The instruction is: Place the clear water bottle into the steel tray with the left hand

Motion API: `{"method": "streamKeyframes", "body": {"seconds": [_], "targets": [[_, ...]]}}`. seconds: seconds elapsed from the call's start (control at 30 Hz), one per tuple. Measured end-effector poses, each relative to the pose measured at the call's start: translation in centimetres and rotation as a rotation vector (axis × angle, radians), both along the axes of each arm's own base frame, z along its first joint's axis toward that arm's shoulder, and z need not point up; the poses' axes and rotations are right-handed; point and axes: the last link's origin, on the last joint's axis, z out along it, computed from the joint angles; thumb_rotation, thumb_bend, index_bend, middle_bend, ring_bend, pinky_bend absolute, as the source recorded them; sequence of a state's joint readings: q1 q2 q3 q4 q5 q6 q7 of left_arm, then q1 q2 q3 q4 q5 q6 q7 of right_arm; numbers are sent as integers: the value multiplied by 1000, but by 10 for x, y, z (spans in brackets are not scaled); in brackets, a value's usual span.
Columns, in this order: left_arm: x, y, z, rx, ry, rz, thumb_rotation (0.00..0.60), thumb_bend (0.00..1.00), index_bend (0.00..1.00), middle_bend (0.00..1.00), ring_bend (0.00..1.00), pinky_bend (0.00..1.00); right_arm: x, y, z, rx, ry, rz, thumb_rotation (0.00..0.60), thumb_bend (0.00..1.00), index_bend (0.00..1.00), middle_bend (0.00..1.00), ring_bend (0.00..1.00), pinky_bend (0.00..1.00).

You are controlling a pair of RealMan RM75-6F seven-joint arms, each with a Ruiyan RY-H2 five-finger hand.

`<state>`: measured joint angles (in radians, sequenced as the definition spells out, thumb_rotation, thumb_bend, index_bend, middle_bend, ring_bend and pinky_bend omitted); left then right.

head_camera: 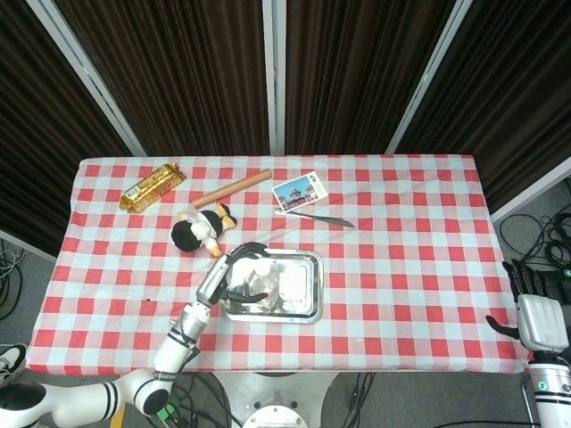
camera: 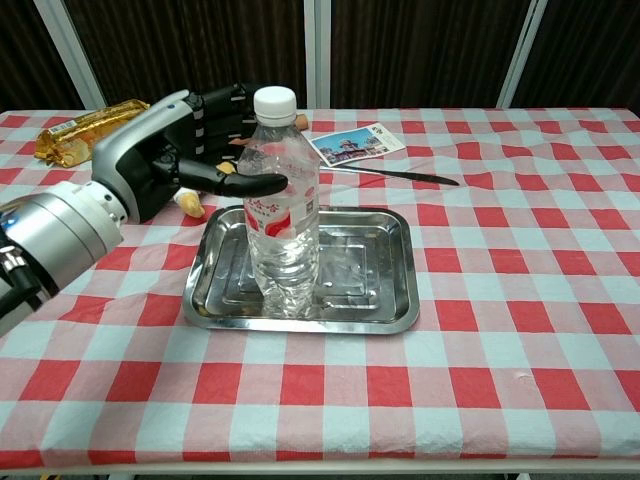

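We found the clear water bottle (camera: 283, 205) standing upright inside the steel tray (camera: 385, 265), toward the tray's left half, base on the tray floor, long axis vertical. The tray sat near the front edge of the bench (camera: 520, 330), left of its middle.

Left hand (camera: 175, 150) was just beside the bottle, on its left and slightly behind. Fingers were spread apart around the upper body; one finger (camera: 252, 185) reached across in front of the bottle at shoulder height. We could not tell whether it touched the plastic; no grip was evident, so we read the hand as letting go.

We judged the placement essentially done; the coming move turns on drawing the hand leftward and back, away from the bottle, without that front finger tipping it.

Right hand (head_camera: 538, 319) hung off the bench's front right corner, well apart from everything; its fingers lay open and extended
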<state>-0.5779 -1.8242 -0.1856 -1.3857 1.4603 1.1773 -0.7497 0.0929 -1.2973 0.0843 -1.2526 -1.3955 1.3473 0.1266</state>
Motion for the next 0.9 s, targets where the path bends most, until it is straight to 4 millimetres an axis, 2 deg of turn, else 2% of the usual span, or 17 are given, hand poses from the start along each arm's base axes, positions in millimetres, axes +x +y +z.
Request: {"method": "streamKeyframes", "body": {"seconds": [0.1,0.27,0.5,0.57,0.7,0.83,0.9], "targets": [[6,3,13,19,-17,-5,600,0,284,388,238,274,1,0,1,-3,-3,2,600,92,35,19,0,0],[19,18,46,101,-26,-13,600,0,278,382,233,246,2,1,1,-2,-5,5,600,92,35,19,0,0],[30,59,103,241,-25,24,600,5,279,382,233,247,6,2,3,-12,-17,33,600,93,35,20,0,0],[28,73,122,300,7,35,600,48,288,382,233,249,8,2,3,-14,-30,44,600,93,35,22,0,0],[8,93,150,432,145,63,600,177,325,382,233,250,8,3,4,-15,-45,61,600,94,35,24,0,0],[-35,103,186,600,381,128,600,194,348,380,233,242,9,3,4,-15,-45,68,600,93,35,25,0,0],[-54,102,194,651,505,157,600,189,357,376,233,237,9,3,3,-14,-38,70,600,93,35,25,0,0]]}}
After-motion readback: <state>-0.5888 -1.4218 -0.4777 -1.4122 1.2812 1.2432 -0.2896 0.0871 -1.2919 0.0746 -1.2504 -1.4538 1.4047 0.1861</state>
